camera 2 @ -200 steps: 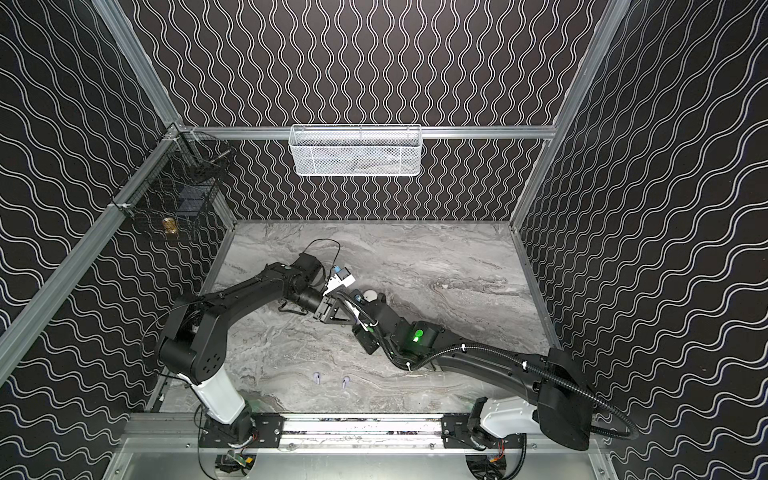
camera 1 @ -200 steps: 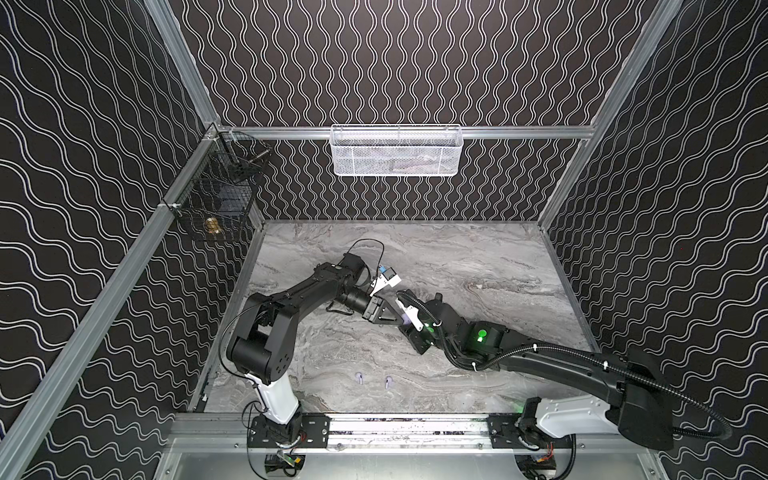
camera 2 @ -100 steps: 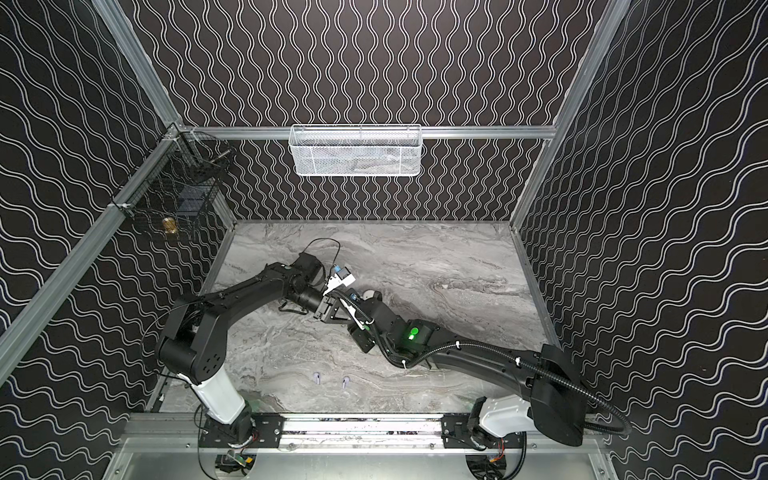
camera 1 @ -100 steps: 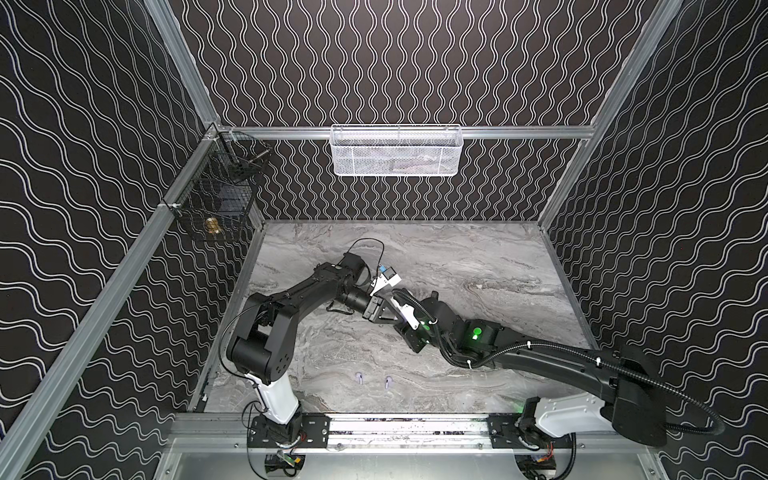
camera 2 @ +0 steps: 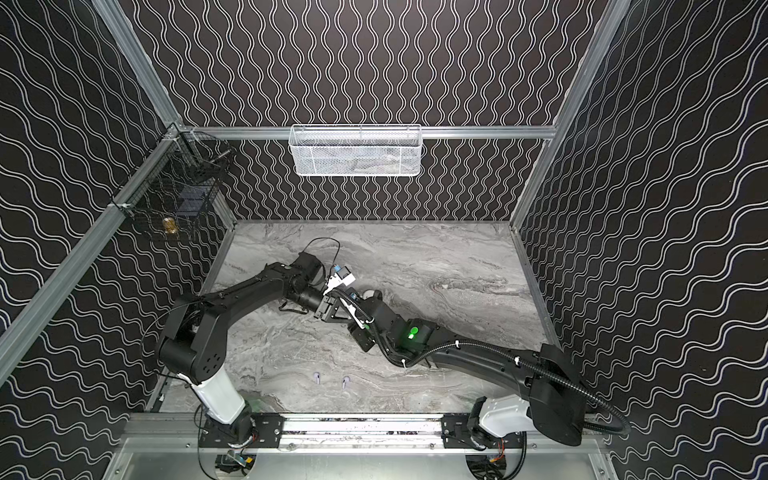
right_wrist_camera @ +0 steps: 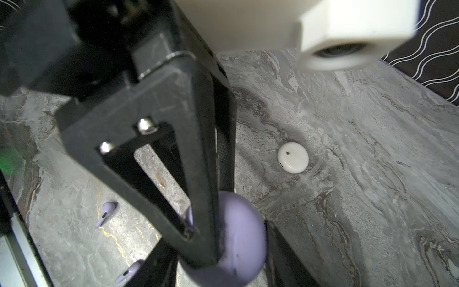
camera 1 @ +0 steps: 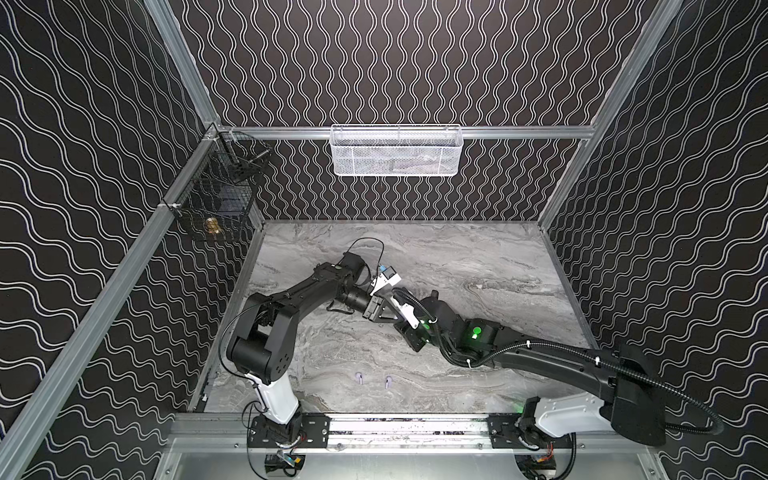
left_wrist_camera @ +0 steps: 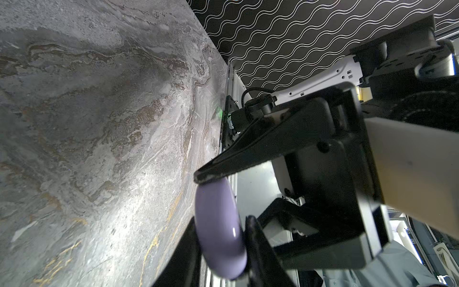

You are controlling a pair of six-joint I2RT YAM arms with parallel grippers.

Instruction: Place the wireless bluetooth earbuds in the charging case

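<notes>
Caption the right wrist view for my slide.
Both the right gripper and left gripper grip the lavender case; white case and two lavender earbuds lie on the table.

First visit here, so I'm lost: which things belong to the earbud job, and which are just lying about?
Job: lavender case, held by the left gripper and right gripper; two loose lavender earbuds; white case, shut.
Just hanging about: white mesh basket; black wire basket.

Marble tabletop point(camera 1: 478, 257): two lavender earbuds point(camera 1: 360, 377) near front edge; white round case point(right_wrist_camera: 293, 157).
</notes>
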